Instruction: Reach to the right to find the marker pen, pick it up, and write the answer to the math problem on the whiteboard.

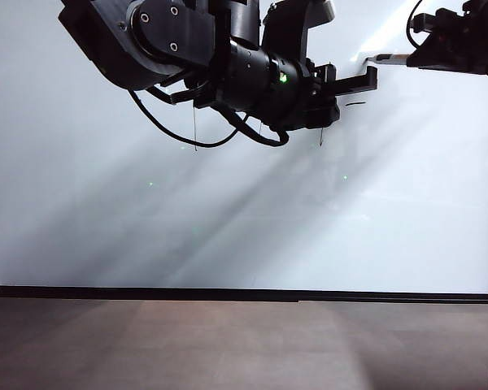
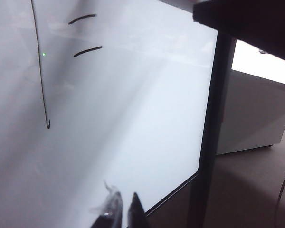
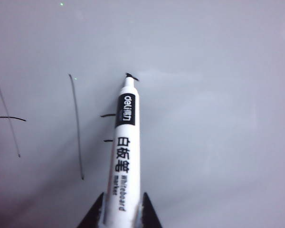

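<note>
One whiteboard (image 1: 228,227), one marker pen (image 3: 125,152) over it, two grippers: left gripper (image 2: 118,213), right gripper (image 3: 118,213).

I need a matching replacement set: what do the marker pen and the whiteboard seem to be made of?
The slim white marker pen with black printed label, held in the right pincer, looks like smooth, slightly glossy plastic. The large white board seems a glossy coated panel, since it carries soft reflections; its thin black frame could be metal or plastic.
</note>
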Controlling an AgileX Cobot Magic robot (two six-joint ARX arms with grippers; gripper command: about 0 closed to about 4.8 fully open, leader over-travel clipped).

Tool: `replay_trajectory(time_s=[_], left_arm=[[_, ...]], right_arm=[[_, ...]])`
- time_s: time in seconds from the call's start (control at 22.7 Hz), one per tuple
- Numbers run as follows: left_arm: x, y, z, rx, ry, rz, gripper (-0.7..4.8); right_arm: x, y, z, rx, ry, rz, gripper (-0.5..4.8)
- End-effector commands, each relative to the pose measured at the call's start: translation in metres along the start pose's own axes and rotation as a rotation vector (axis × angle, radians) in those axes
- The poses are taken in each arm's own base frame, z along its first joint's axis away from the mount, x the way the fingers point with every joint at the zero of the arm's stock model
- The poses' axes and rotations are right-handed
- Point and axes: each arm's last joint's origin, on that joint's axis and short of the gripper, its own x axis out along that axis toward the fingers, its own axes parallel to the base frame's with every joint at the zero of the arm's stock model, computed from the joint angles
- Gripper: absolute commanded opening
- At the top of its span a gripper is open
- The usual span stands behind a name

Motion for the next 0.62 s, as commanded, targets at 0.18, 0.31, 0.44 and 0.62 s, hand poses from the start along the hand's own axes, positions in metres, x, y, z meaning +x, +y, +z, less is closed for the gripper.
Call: replay_trajectory(time_s=[0.18, 0.31, 0.44, 0.62], left_arm=[[0.000, -0.001, 0.003, 0.001, -0.018, -0.002, 0.27], [0.000, -0.001, 0.003, 0.001, -0.017, -0.002, 0.27], [0.000, -0.001, 0.003, 0.002, -0.015, -0.003, 0.27], [0.000, -0.001, 0.003, 0.002, -0.015, -0.002, 0.27]], right_arm=[[-0.012, -0.015, -0.002, 0.001, 0.001, -0.102, -0.09], [-0.024, -0.024, -0.002, -0.002, -0.007, -0.139, -0.09], [-0.028, -0.027, 0.001, -0.006, -0.015, -0.151, -0.09], [-0.027, -0.027, 0.000, -0.004, -0.011, -0.148, -0.09]])
